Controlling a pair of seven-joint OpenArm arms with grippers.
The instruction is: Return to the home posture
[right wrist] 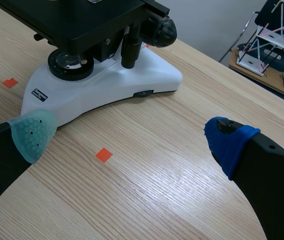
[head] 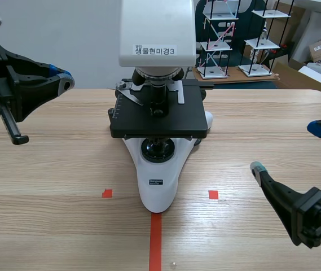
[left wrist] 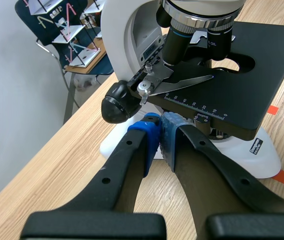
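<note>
Clear of the white-and-black microscope, left tool clenched empty, right tool released: apparently parked for home posture.

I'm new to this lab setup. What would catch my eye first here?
A white microscope with a black stage stands mid-table, dominating everything. The left gripper, shut on nothing, points at its stage side; the right gripper hangs open over the table near its base.
</note>
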